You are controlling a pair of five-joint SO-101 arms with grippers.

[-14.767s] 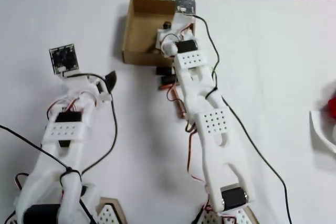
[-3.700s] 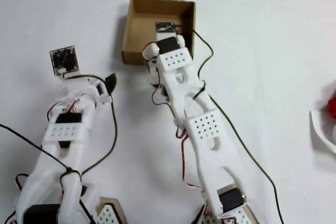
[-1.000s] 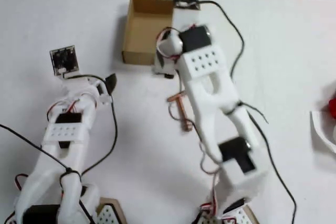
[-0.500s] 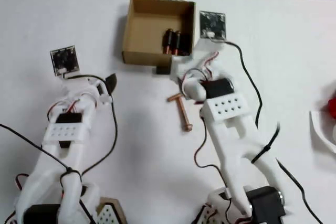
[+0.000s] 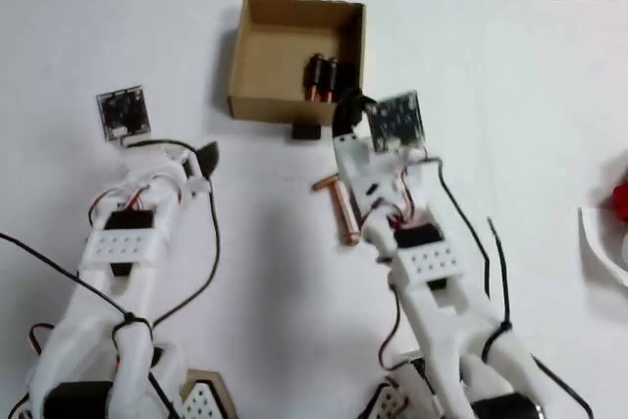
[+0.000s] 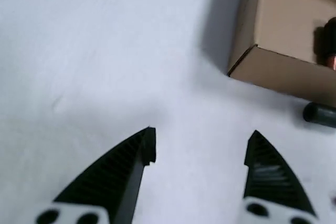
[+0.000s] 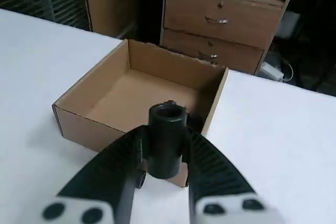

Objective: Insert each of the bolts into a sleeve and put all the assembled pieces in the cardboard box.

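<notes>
White worktop [image 6: 79, 51] lay under the left gripper [image 6: 202, 137], jaws spread; right gripper [image 7: 166, 136] clasped a sleeve [image 7: 167, 120] near the cardboard box [image 7: 100, 124].

White table [image 5: 530, 95], flat and plain. We take the cardboard box [image 5: 267, 107] as our reference; it stands directly on the table, open side up.

- Black sleeve [image 5: 305, 130]: lies on its side just beside the box's front wall, toward the arm bases. We see it by the same wall in the left wrist view [image 6: 319, 114].
- Copper bolt [image 5: 340, 209]: lies flat farther out from that wall than the sleeve, slanted, one end toward the box, apart from both.
- White curved object [image 5: 597, 242]: well apart from the box, at the table's edge; we cannot identify it.
- Arm bases [image 5: 201, 399]: well apart from the box's front.
</notes>
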